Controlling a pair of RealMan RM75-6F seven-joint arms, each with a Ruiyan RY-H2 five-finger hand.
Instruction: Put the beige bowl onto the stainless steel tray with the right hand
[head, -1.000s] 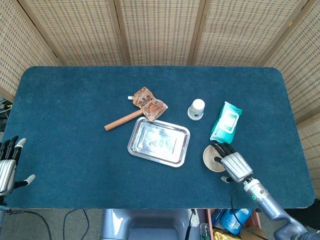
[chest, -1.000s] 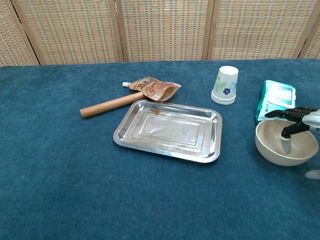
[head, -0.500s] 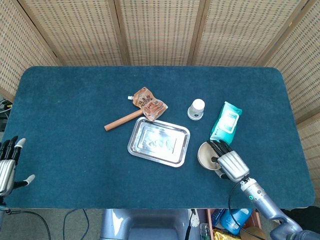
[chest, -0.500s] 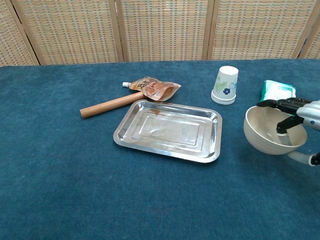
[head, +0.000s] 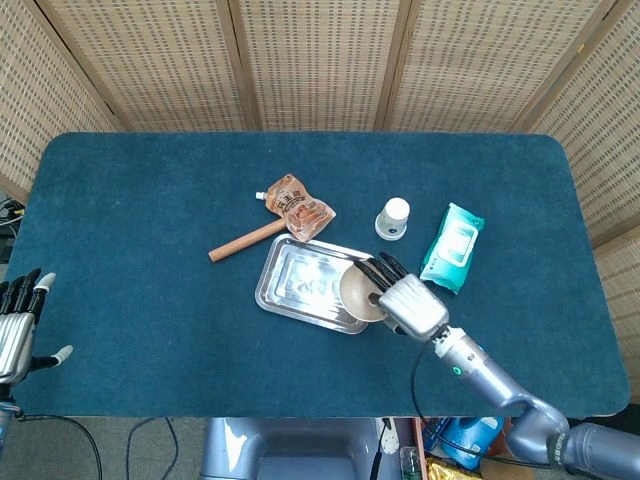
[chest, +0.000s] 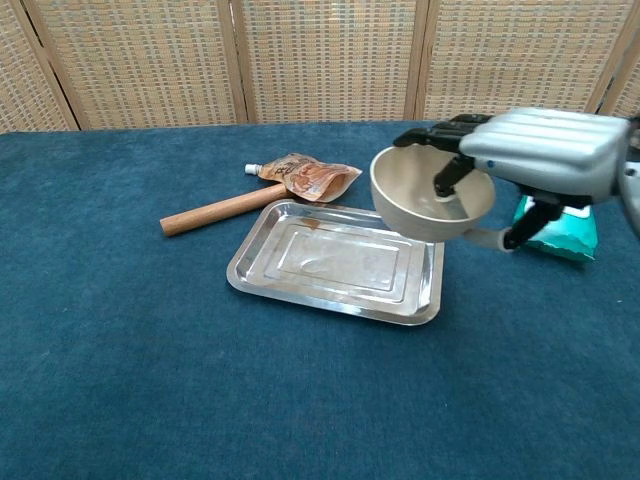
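My right hand (head: 408, 305) (chest: 535, 160) grips the beige bowl (head: 356, 293) (chest: 425, 197) by its rim, fingers inside and thumb below. The bowl hangs in the air above the right end of the stainless steel tray (head: 305, 283) (chest: 320, 262), which lies flat at the middle of the blue table. My left hand (head: 18, 328) hovers over the table's left front edge, fingers apart and holding nothing; the chest view does not show it.
A wooden stick (head: 245, 240) (chest: 222, 209) and a brown pouch (head: 298, 207) (chest: 310, 176) lie behind the tray. A paper cup (head: 393, 218) stands behind the tray's right end, hidden by the bowl in the chest view. A teal wipes pack (head: 454, 243) (chest: 562, 232) lies to the right.
My right hand has lifted the bowl off the table and carried it left, from beside the wipes pack to above the tray's right end. The left hand has stayed put.
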